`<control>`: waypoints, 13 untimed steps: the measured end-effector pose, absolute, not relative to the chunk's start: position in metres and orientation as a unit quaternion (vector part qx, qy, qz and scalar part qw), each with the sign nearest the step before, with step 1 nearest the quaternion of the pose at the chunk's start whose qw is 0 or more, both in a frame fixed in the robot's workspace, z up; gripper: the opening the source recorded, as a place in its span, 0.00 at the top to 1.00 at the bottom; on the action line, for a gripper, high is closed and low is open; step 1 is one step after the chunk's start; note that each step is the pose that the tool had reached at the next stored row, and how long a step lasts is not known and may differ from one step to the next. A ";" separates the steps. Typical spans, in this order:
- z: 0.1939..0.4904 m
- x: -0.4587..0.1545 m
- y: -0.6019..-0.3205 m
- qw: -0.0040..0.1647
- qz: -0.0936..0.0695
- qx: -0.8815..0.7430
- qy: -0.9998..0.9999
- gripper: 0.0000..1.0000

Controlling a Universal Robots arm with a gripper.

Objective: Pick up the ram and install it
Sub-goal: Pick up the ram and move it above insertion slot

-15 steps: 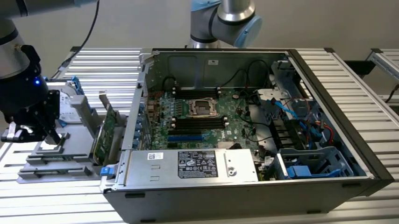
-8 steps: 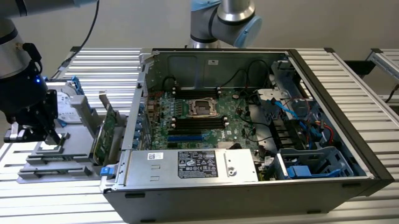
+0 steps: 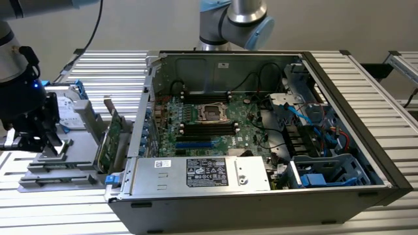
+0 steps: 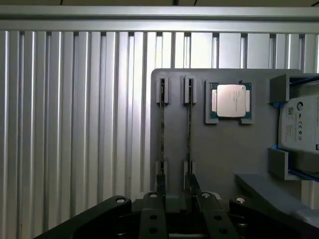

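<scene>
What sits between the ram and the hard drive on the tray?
The CPU, flat in its pocket on the tray, between ram and hard drive; the wrist view shows it.

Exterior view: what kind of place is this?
Probably a robotics lab bench for PC assembly: an open computer case with its motherboard on a slatted aluminium table, beside a grey parts fixture.

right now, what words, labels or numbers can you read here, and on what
No text reads clearly.
Black label on the power supply: too small to read.
White sticker beside it: too small.
Hard drive label: too small.
Processor: markings too faint.
</scene>
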State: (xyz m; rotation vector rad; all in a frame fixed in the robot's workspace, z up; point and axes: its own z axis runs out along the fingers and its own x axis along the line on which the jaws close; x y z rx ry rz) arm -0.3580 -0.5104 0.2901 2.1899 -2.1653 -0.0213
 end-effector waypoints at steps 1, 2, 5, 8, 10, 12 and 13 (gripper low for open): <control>0.289 -0.361 -0.511 0.031 -0.007 0.711 -0.703 0.70; 0.288 -0.362 -0.512 0.031 -0.007 0.711 -0.702 0.70; 0.283 -0.365 -0.516 0.031 -0.007 0.712 -0.701 0.70; 0.278 -0.367 -0.519 0.031 -0.008 0.713 -0.700 0.70; 0.274 -0.368 -0.522 0.031 -0.008 0.715 -0.699 0.70; 0.270 -0.369 -0.524 0.031 -0.009 0.716 -0.697 0.70; 0.268 -0.370 -0.525 0.031 -0.009 0.717 -0.697 0.70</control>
